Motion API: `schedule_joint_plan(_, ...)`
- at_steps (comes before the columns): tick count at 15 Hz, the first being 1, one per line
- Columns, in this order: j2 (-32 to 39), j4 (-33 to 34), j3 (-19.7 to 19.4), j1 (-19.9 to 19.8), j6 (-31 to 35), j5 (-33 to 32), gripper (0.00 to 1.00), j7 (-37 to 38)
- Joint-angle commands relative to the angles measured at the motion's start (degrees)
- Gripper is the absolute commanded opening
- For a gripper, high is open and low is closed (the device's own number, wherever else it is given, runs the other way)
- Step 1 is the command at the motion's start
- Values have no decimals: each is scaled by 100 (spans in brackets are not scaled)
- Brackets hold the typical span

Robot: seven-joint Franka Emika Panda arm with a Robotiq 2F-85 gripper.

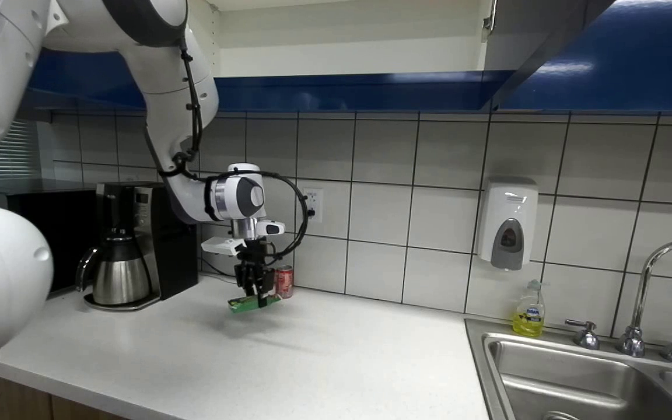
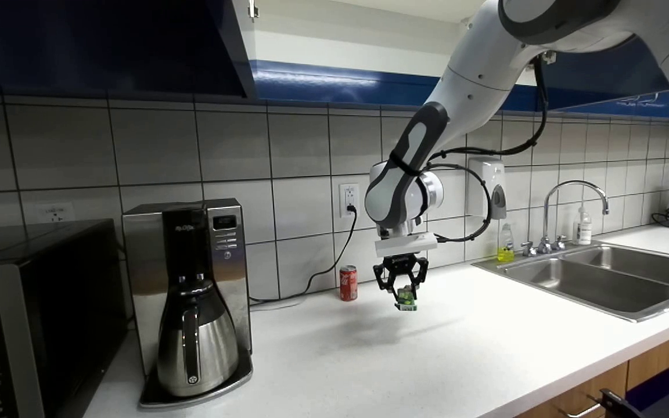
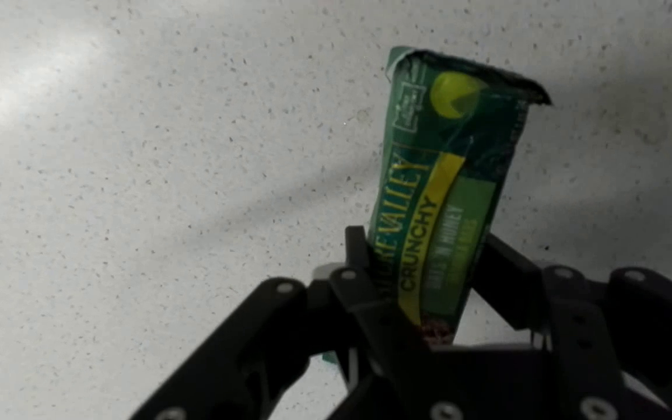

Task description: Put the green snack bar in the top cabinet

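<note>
The green snack bar fills the middle of the wrist view, its lower part hidden by the gripper. It also shows in both exterior views, small and bright green. My gripper is shut on the bar's long sides, one finger on each side. In the exterior views the gripper points down and holds the bar a little above the white counter, apart from its shadow. The top cabinet stands open above, with a white interior and a blue lower edge; it also shows here.
A red can stands by the wall near the gripper. A coffee maker with a steel carafe and a microwave stand to one side. A sink lies on the other. The cabinet's open door juts outward.
</note>
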Motion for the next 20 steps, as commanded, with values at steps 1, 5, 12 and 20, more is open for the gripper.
schedule_joint_plan(1, -552, -460, 149, -108, -251, -315, 21, -778)
schedule_joint_plan(5, -928, -832, 200, -128, -294, -605, 21, -1175)
schedule_joint_plan(12, -1729, -1613, 350, -165, -141, -828, 21, -1217)
schedule_joint_plan(20, -3000, -2666, 727, -295, -205, -694, 21, -1147)
